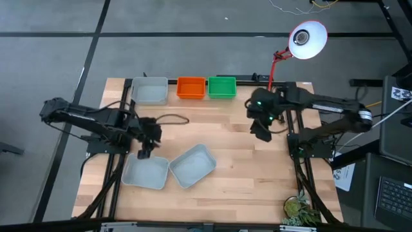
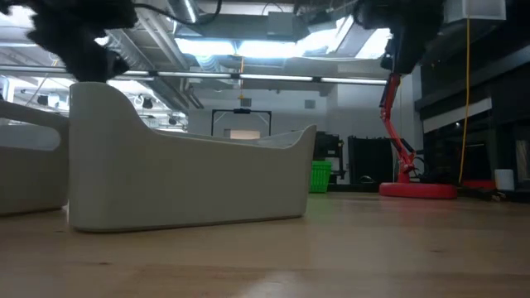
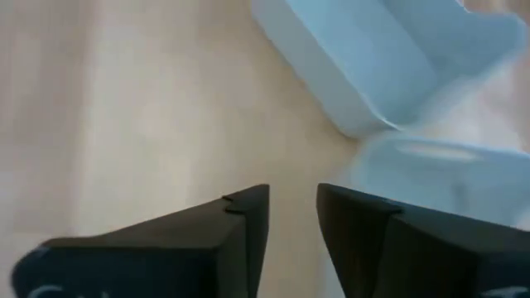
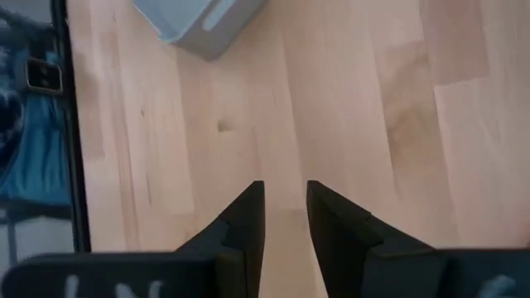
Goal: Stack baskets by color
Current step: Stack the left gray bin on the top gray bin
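High view, left to right: our left gripper hovers just above the far edge of the left grey-white basket, fingers parted by a narrow gap and grasping nothing. That basket sits square to the worktop edge; touching its right side lies the tilted grey-white basket, its long axis running diagonally away toward the right. Along the far edge stand a third grey-white basket, an orange basket and a green basket in a row. Our right gripper waits mid-worktop, well apart from everything, fingers slightly apart and empty. We judge the left arm far nearer both loose baskets, which lie on the near side of its fingers.
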Tool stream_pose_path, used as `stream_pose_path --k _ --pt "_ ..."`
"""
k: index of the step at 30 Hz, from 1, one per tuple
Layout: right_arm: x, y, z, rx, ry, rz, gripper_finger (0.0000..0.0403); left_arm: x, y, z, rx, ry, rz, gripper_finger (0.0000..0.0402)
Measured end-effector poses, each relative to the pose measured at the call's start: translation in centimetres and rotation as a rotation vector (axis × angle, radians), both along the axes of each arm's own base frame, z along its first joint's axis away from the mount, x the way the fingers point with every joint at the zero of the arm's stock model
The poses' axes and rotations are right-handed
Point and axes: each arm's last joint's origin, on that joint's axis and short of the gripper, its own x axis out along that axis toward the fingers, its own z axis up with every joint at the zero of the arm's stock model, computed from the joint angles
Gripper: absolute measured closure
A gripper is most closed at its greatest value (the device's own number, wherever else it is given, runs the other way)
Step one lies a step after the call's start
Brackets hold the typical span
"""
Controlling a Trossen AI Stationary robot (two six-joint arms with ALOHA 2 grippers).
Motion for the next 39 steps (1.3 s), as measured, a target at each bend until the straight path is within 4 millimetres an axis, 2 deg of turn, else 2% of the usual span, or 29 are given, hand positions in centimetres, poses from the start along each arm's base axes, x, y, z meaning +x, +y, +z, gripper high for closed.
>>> stream_pose_path --k 4,10,18,25,27,29,32,36,39 --pt "-1.6 0.7 -0.9 -0.007 -0.079 -0.028 0.0312 0.2 -1.5 -0.6 -0.062 0.058 -0.074 0.0284" --pt "-2.9 1.0 -2.5 0.014 -0.087 -0.079 0.0312 0.7 -3.0 -1.9 -0.050 0.165 -0.090 0.0279" --pt "-3.0 1.0 -3.1 0.012 -0.099 -0.082 0.0312 2.4 -4.0 -4.7 -0.001 0.337 -0.077 0.0278" --pt "-2.7 1.0 -3.0 0.005 -0.130 -0.078 0.0312 4.7 -4.6 -7.6 0.055 0.400 -0.058 0.0278" --pt "-2.7 1.0 -3.0 0.003 -0.133 -0.075 0.0312 4.8 -4.6 -8.4 0.066 0.456 -0.066 0.0291" --pt "-2.7 1.0 -3.0 0.003 -0.133 -0.075 0.0312 4.4 -4.5 -8.8 0.080 0.523 -0.097 0.0326" --pt "-2.7 1.0 -3.0 0.002 -0.133 -0.074 0.0312 3.8 -4.3 -8.6 0.068 0.575 -0.102 0.0387" --pt "-2.7 0.9 -3.0 -0.021 -0.134 -0.070 0.0312 2.9 -3.5 -7.0 0.077 0.611 -0.066 0.0399" --pt "-2.7 0.9 -3.0 -0.033 -0.135 -0.065 0.0312 2.5 -2.5 -4.0 0.145 0.635 -0.011 0.0400"
